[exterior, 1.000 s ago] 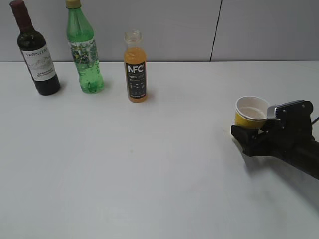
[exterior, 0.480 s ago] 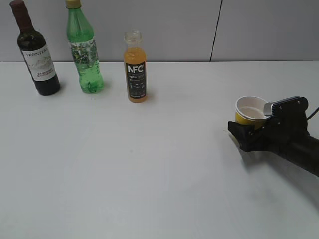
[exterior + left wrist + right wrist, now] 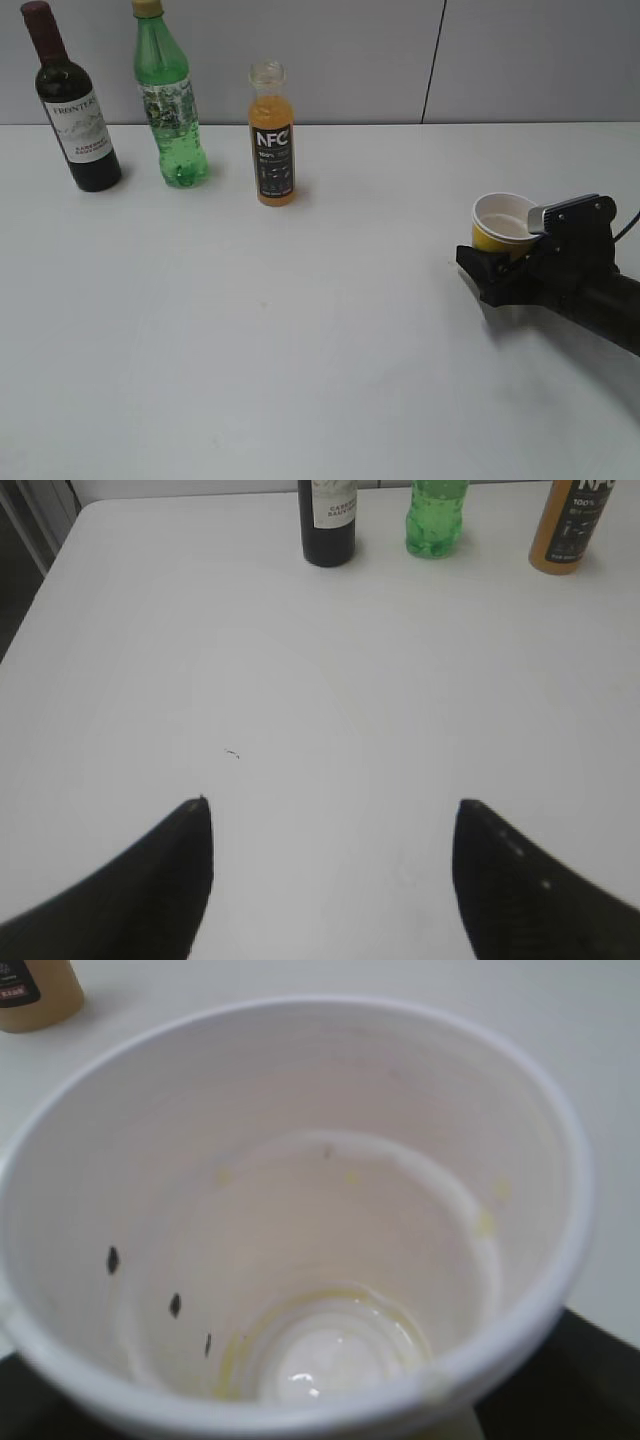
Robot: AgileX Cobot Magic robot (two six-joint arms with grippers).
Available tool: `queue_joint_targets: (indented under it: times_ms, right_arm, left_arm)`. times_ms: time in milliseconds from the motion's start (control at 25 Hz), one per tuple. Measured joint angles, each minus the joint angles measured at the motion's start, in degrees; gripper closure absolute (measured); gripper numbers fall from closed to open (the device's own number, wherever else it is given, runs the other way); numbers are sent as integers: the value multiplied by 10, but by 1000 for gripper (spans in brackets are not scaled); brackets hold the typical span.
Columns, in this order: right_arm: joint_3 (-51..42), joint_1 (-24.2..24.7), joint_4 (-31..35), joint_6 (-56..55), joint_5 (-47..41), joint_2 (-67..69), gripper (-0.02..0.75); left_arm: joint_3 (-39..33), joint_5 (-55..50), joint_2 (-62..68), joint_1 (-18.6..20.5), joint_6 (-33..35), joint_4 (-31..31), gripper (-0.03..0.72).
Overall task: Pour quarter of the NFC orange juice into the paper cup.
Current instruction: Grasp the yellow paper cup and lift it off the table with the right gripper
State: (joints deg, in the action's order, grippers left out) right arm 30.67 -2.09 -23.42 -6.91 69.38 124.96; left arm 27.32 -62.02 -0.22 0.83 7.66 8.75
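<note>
The NFC orange juice (image 3: 272, 140) stands uncapped at the back of the table, left of centre; its lower part shows in the left wrist view (image 3: 570, 530) and a corner in the right wrist view (image 3: 30, 995). The paper cup (image 3: 500, 222) stands upright at the right. My right gripper (image 3: 495, 268) reaches around its base. The cup (image 3: 330, 1210) fills the right wrist view, white inside with a thin yellowish film at the bottom, and hides the fingers. My left gripper (image 3: 330, 815) is open and empty above bare table.
A dark wine bottle (image 3: 75, 110) and a green plastic bottle (image 3: 170, 110) stand at the back left, left of the juice; both show in the left wrist view, wine (image 3: 328, 525) and green (image 3: 435, 520). The white table (image 3: 300, 330) meets a grey wall behind.
My right gripper slid slightly left, closer around the cup, a second ago, then held still. The cup and bottles have not moved.
</note>
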Motion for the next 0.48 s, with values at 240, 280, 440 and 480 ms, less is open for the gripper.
queue_joint_targets:
  times_ms: [240, 280, 440, 480]
  right_arm:
    - [0, 0, 0, 1, 0, 16, 111]
    - [0, 0, -1, 1, 3, 20, 118]
    - [1, 0, -7, 1, 10, 25, 166]
    - [1, 0, -8, 1, 10, 25, 172]
  left_arm:
    - [0, 0, 0, 0, 0, 0, 141]
    - [0, 0, 0, 0, 0, 0, 141]
    - [0, 0, 0, 0, 0, 0, 141]
    - [0, 0, 0, 0, 0, 0, 141]
